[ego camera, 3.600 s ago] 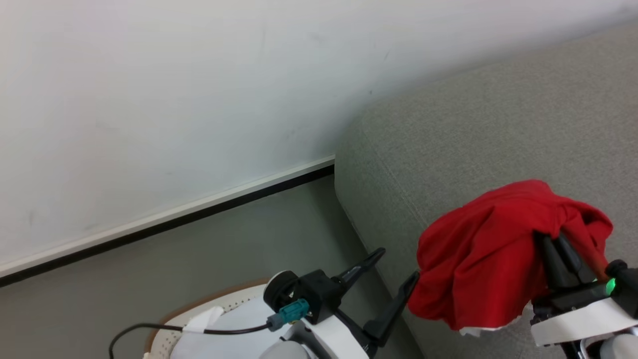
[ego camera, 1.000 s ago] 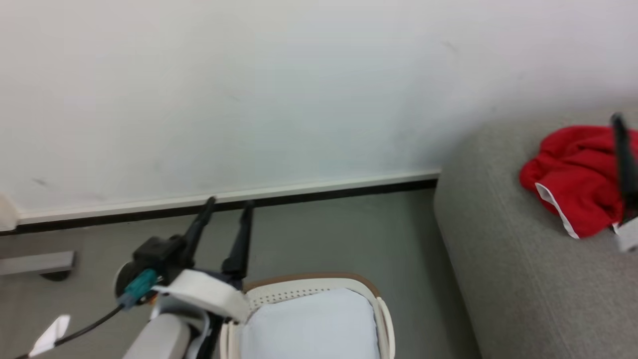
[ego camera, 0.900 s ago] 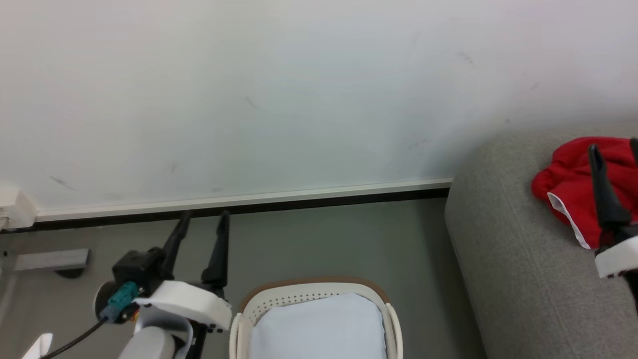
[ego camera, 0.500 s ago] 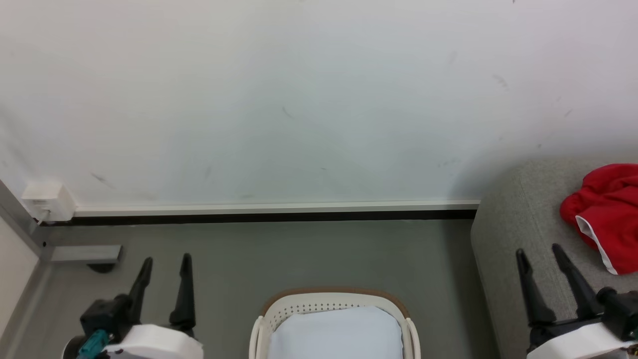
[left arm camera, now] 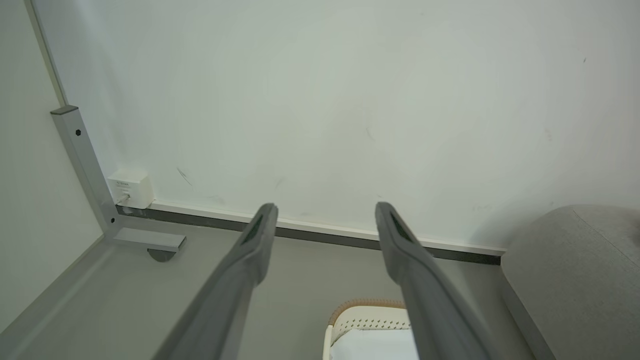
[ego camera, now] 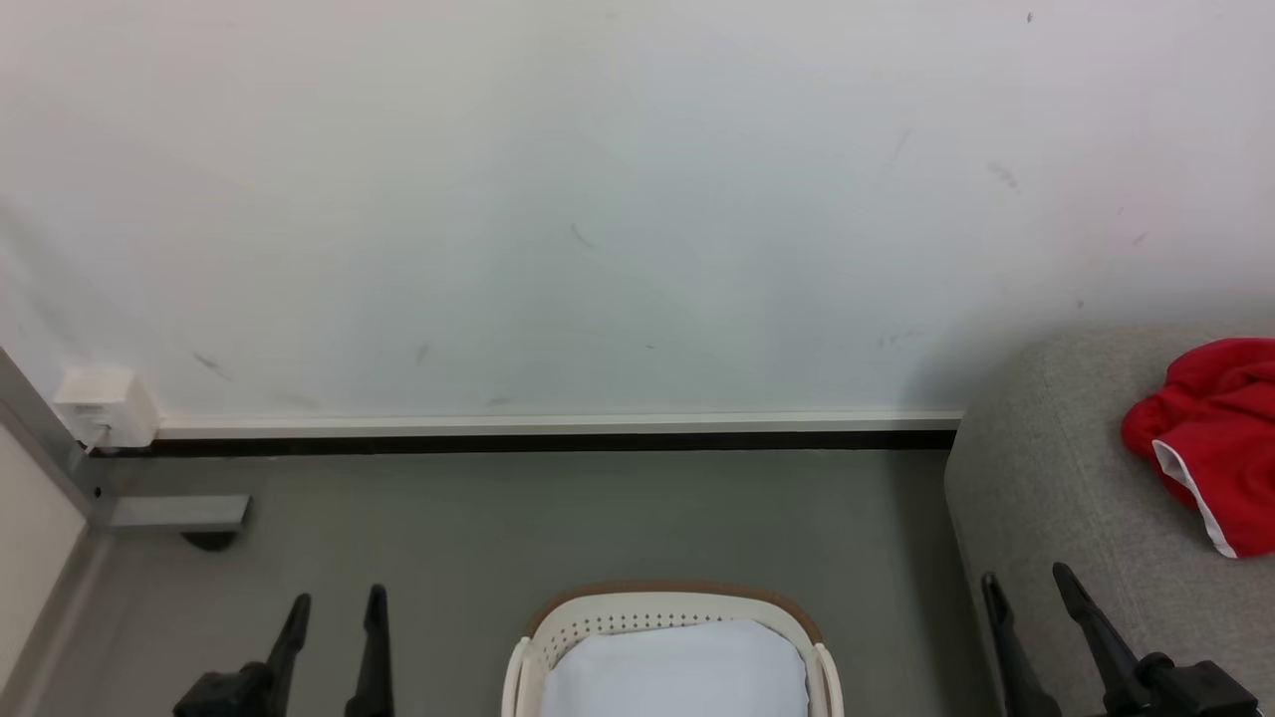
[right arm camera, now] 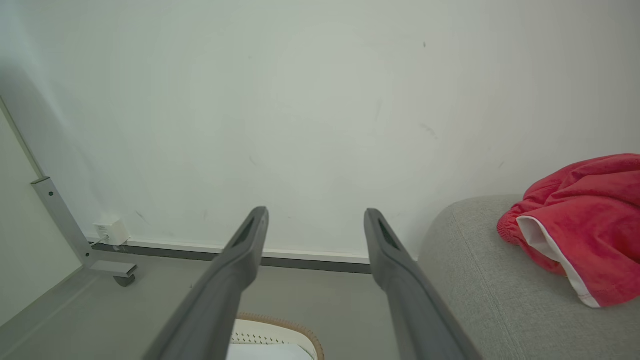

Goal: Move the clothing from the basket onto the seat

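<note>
The left claw (ego camera: 337,597) and right claw (ego camera: 1026,578) both stand wide and empty. Between them sits the cream-white perforated plastic basket (ego camera: 672,595), holding a pale blue-white cloth (ego camera: 677,667). Beyond the right claw and well apart from it, the bright red white-trimmed garment (ego camera: 1215,438) lies on the light grey fabric sofa (ego camera: 1046,478).

No legible text, label, brand, number or sign anywhere. On the small white wall box (left arm camera: 129,188) by the skirting, a faint grey mark on the front face, perhaps print, too small and blurred to read.
</note>
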Tool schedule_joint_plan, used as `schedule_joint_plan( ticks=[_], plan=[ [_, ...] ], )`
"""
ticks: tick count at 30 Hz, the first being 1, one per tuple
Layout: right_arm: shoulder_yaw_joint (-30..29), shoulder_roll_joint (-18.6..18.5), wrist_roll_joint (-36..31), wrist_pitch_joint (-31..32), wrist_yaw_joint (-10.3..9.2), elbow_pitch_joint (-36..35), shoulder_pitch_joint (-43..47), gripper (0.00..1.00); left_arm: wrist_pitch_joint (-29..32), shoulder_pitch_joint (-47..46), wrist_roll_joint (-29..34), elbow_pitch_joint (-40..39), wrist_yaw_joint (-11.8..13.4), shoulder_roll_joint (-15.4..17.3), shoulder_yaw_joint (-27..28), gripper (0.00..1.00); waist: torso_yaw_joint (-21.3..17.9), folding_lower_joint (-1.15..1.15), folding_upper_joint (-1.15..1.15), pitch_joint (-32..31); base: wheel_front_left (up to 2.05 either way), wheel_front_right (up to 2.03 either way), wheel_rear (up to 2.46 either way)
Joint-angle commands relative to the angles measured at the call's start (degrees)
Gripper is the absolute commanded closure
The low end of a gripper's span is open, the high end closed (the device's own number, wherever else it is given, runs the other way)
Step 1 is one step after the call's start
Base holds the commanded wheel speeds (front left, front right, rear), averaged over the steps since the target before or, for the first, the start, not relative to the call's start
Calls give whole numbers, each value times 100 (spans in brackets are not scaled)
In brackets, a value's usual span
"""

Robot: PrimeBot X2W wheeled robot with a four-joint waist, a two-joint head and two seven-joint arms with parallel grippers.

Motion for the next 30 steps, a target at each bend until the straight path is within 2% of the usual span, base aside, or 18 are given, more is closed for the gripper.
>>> schedule_joint_plan(
  ticks=[1, 15, 16, 20, 30],
  plan=[
    [-16, -15, -61, -18, -12, 27, 31, 0, -1, 14, 85, 1, -33, -17, 42, 0, 13, 0, 0, 8, 0, 0, 0],
    [96, -27, -66, -19, -12, 92, -153, 0, -1, -126, 203, -55, -218, -84, 202, 0, -55, 0, 0, 58, 0, 0, 0],
    [97, -4, -91, 0, 0, 81, -113, 100, 0, -89, 213, -47, -223, -100, 191, 100, -54, 0, 0, 58, 0, 0, 0],
    [127, 40, -75, 15, 0, 235, 18, 100, 13, 17, 198, 146, -223, -149, 174, 100, -59, 0, 0, 60, 0, 0, 0],
    [-62, 69, 971, 274, -1, 199, -55, 100, 345, -93, -925, 123, -257, -141, 274, 100, -56, 0, 0, 75, 0, 0, 0]
  ],
)
